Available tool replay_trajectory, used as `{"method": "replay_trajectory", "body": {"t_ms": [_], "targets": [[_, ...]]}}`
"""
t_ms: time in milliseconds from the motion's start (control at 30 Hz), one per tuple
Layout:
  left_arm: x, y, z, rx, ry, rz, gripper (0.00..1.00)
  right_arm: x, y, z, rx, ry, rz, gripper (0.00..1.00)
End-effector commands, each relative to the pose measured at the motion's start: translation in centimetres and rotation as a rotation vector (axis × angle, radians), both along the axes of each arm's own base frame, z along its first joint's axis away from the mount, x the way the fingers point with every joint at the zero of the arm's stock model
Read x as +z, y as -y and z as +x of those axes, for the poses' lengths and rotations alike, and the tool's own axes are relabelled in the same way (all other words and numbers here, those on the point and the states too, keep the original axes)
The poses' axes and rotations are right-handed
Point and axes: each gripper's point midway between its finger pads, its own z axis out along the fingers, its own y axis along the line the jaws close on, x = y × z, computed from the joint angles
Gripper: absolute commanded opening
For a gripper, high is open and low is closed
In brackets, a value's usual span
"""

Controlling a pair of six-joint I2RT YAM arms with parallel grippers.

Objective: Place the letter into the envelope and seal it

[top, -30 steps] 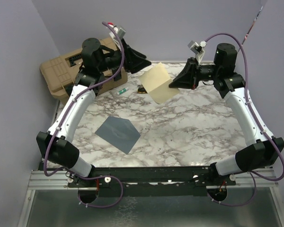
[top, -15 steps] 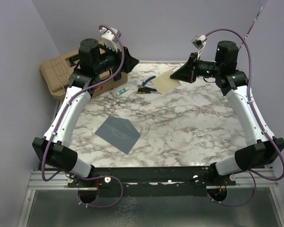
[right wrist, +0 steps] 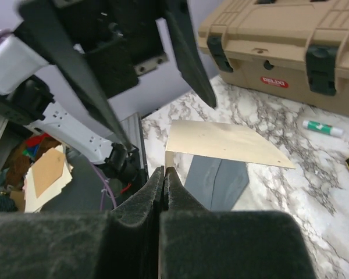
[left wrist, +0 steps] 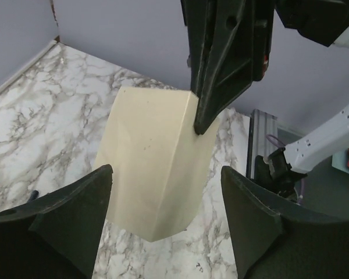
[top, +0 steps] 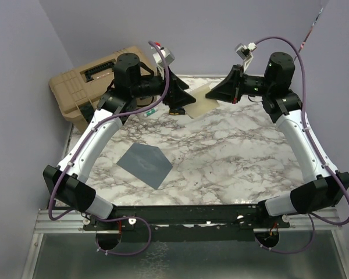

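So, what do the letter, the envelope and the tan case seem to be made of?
Letter: cream paper, matte; it shows a crease and holds its shape in the air, so probably rather stiff. Envelope: blue-grey paper, matte, lying flat, flap folds visible. Case: probably moulded plastic, tan, with ribs and dark latches.

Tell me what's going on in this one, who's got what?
The right gripper is shut on an edge of the letter and holds the cream sheet in the air over the far side of the table. The left gripper is open and points at the sheet without gripping it. The envelope lies flat on the table near the left arm, and the letter is not yet inside.
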Motion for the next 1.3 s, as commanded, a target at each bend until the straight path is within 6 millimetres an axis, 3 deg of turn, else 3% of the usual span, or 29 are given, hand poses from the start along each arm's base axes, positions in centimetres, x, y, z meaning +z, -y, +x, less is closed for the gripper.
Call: {"method": "replay_trajectory", "body": {"t_ms": [0,300,633,733,867,933,1000,1067,1267], "targets": [[-1.6,0.4,-1.6,-0.128,-0.034,0.008,0.72,2.8,-0.1,-3.5,0.131,0.075,0.051,0.00],[-1.7,0.5,-2.0,-0.158,-0.052,0.005,0.50,3.0,0.0,-4.2,0.163,0.067,0.054,0.00],[-1.9,0.7,-3.0,-0.231,-0.057,0.003,0.37,3.4,-0.3,-3.6,0.177,0.053,0.063,0.00],[-1.7,0.6,-3.3,-0.242,-0.047,0.002,0.24,3.3,-0.3,-3.6,0.180,0.048,0.062,0.00],[-1.4,0.5,-3.1,-0.215,-0.028,0.002,0.00,3.3,-0.4,-3.1,0.154,0.044,0.062,0.01],[-1.2,0.4,-2.6,-0.180,-0.017,0.002,0.00,3.5,-0.4,-2.4,0.110,0.039,0.063,0.13],[-0.8,0.3,-2.5,-0.166,-0.006,-0.003,0.00,3.7,-0.3,-1.0,0.017,0.002,0.078,0.39],[0.1,0.2,-2.8,-0.165,0.007,-0.019,0.00,4.2,-0.2,0.0,-0.069,-0.026,0.128,0.56],[3.0,-0.3,-1.7,-0.020,0.026,-0.134,0.00,7.2,2.0,1.1,-0.330,0.073,0.325,0.85]]}}
